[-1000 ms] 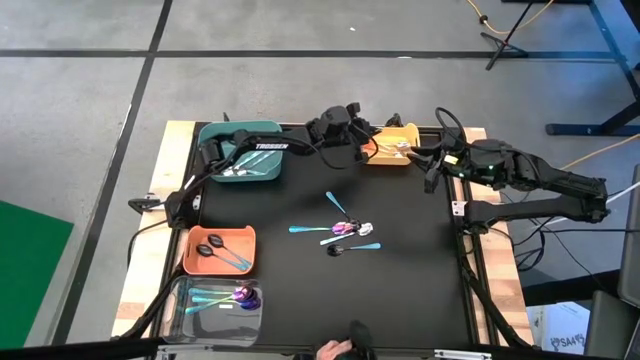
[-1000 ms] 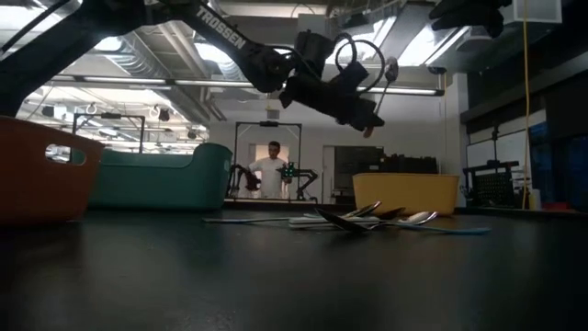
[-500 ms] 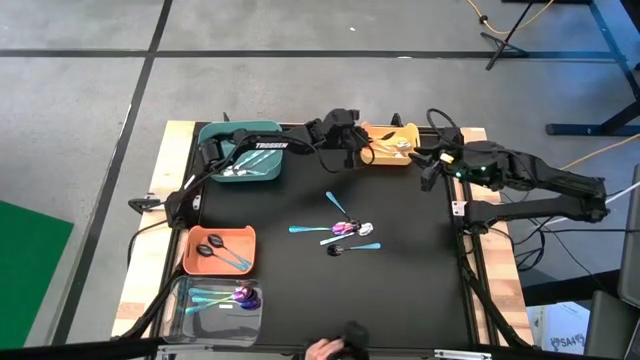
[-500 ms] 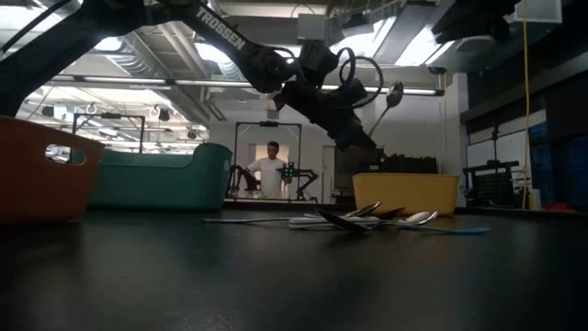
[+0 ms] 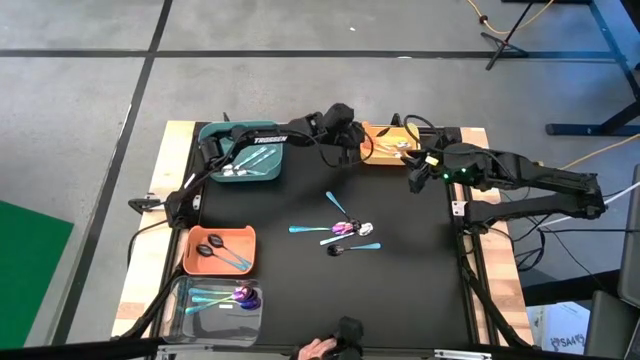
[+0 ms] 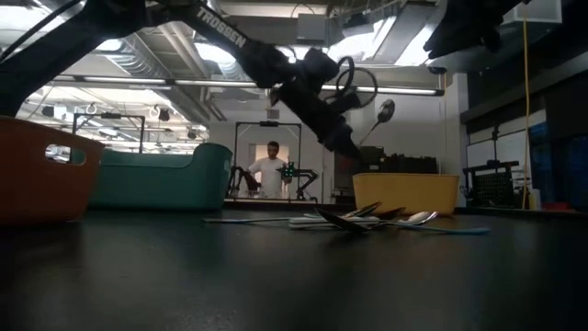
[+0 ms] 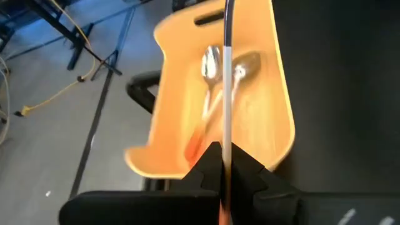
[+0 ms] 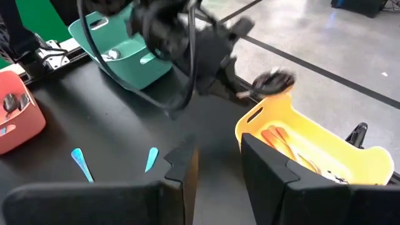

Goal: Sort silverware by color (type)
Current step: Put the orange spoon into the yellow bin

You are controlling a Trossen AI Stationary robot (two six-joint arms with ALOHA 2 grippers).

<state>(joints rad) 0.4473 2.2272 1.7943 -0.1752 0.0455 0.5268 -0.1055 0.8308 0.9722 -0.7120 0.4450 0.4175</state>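
Overhead view evenly lit. Low view dim, backlit by ceiling lights [image 6: 404, 41]; arms silhouetted. Wrist views motion-blurred, yellow bin [image 7: 250, 106] soft.

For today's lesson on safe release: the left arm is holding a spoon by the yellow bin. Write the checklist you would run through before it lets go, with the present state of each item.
1. Left gripper shut on the spoon: ok.
2. Spoon over the yellow bin: ok in the left wrist view, where its handle runs across the bin's inside.
3. Bin contents match: cannot tell; silver and orange spoons lie inside, and the held spoon's finish is unclear.
4. Right gripper clear of the drop: ok, part open, high up by the bin's right edge.
5. Spoon pile at table centre undisturbed: ok.
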